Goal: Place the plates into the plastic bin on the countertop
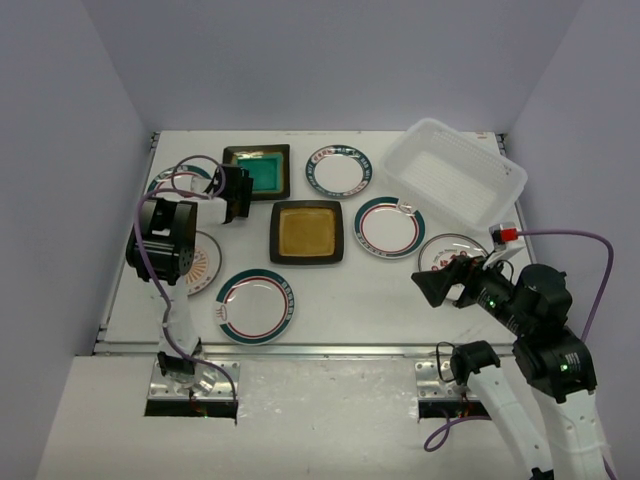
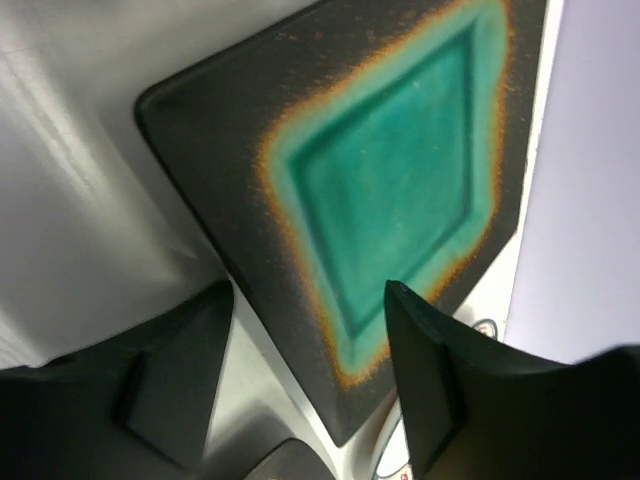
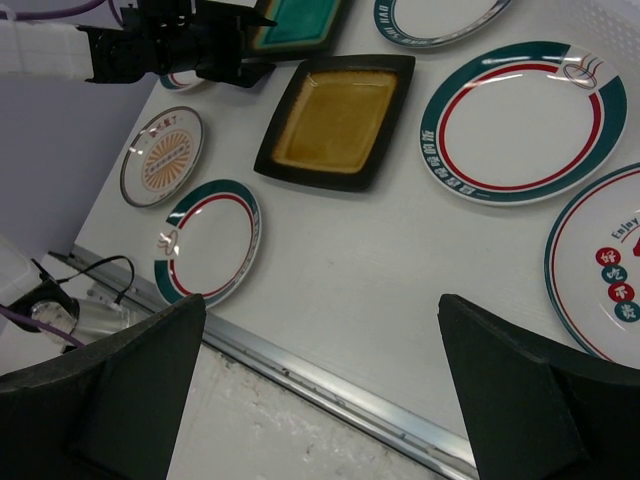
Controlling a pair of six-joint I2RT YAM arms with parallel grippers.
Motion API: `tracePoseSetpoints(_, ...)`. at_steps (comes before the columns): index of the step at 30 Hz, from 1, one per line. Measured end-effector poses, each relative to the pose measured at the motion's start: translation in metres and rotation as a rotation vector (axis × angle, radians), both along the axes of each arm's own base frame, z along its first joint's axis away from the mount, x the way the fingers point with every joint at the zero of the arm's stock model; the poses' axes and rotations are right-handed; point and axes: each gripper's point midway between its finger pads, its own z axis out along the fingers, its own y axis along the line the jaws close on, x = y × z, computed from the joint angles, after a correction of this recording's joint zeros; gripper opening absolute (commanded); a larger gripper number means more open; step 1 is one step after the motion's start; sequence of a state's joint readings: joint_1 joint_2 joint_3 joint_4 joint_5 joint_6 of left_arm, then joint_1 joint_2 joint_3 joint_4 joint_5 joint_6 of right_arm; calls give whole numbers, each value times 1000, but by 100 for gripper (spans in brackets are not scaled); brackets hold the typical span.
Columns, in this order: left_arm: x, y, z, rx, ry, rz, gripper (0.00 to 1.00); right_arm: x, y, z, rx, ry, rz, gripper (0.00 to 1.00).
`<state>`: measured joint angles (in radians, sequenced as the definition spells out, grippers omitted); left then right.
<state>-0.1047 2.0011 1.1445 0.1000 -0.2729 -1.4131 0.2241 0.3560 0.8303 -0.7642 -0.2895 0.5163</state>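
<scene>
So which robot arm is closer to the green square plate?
Left. The left gripper is right at the edge of the teal square plate. The right gripper hangs far off at the front right, by the red-character plate.

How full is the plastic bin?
Empty. The plastic bin shows only its bare ribbed floor; the plates lie outside it on the countertop.

Glossy glazed plates (image 3: 523, 122) — translucent ribbed plastic bin (image 1: 455, 172) — matt countertop (image 1: 370, 295).
</scene>
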Motion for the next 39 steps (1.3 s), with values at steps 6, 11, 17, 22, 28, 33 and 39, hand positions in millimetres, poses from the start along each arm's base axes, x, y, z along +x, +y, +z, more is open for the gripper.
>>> tracePoseSetpoints(6, 4, -2, -12, -20, 14, 9, 24, 1, -2, 1, -2, -5, -11, 99)
tracePoseSetpoints(11, 11, -2, -13, -54, 3, 35, 0, 2, -5, 1, -8, -14, -32, 99)
tracePoseSetpoints(17, 23, -2, 0, -106, -63, 35, 0, 3, -9, 7, -16, -32, -49, 99)
tracePoseSetpoints(22, 15, -6, -6, -141, -102, 24, 0, 3, -10, 9, -24, -45, -55, 99)
tracePoseSetpoints(28, 3, -13, -9, -181, -155, -13, 0, 3, -12, 10, -29, -51, -65, 99)
tracePoseSetpoints(33, 0, -19, 13, -180, -192, -63, 0, 5, -13, 7, -31, -47, -68, 99)
tracePoseSetpoints(39, -10, -21, 21, -166, -182, -114, 0, 15, -8, -20, -47, 34, -53, 99)
